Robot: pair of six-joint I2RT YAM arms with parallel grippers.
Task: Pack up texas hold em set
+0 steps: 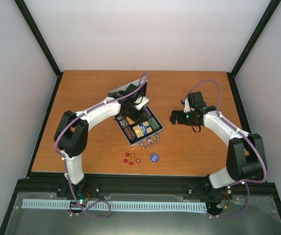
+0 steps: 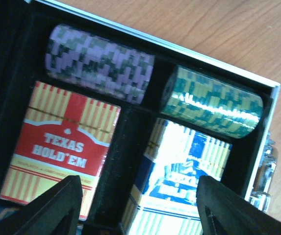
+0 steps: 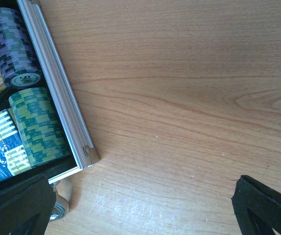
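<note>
Case (image 3: 59,88) lay open near the worktop's (image 1: 91,88) middle, left jaws spread empty above its chips (image 2: 101,63). Dice (image 1: 131,159) and disc (image 1: 154,157) sat by the near edge; each would want a low, square pinch. Right jaws hung apart, right of the case.

bright, even | glare on blue card box (image 2: 182,171) | overhead seemingly soft

The top external camera looks down from high behind the near edge of the surface (image 1: 81,98), with the open aluminium case (image 1: 161,129) small near its middle. The left wrist camera hangs close above the case's compartments. The right wrist camera faces down over the case's right rim. Both share the purple chip stack (image 2: 98,63) and green chip stack (image 2: 211,103).
</note>
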